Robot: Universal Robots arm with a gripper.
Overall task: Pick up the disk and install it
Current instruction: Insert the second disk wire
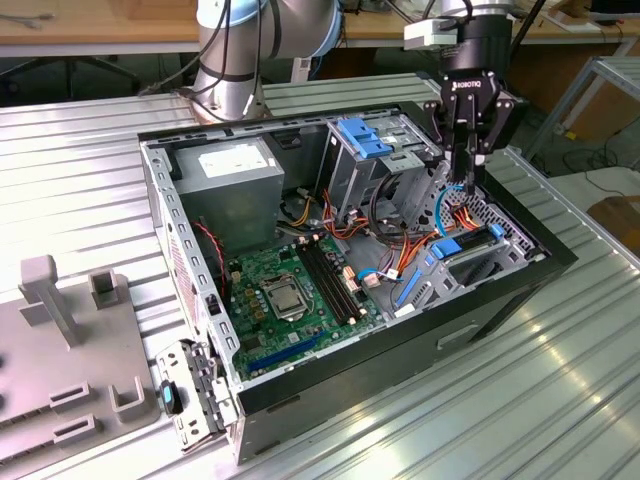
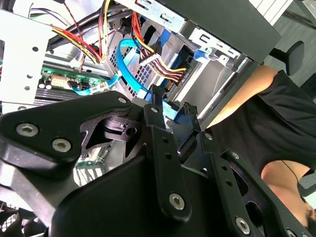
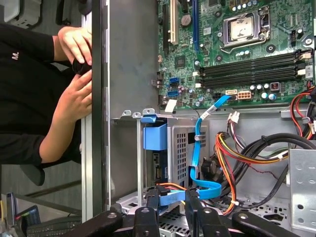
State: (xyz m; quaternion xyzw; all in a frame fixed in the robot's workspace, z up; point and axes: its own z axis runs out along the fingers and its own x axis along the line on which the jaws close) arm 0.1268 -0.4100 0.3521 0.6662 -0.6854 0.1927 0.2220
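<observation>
Gripper [image 1: 466,175] down in case [image 1: 500,290], fingers partly closed w/ blue data cable held. Disk [image 1: 470,243] seated in bay just below tips. Looks like install/seat step; next needs push flush, imo.

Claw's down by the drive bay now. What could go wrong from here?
1. The blue data cable loops right at the claw; it could snag or get pinched.
2. Orange and yellow power wires crowd the same spot.
3. A person's hands rest beside the case wall, close to any arm swing.
</observation>
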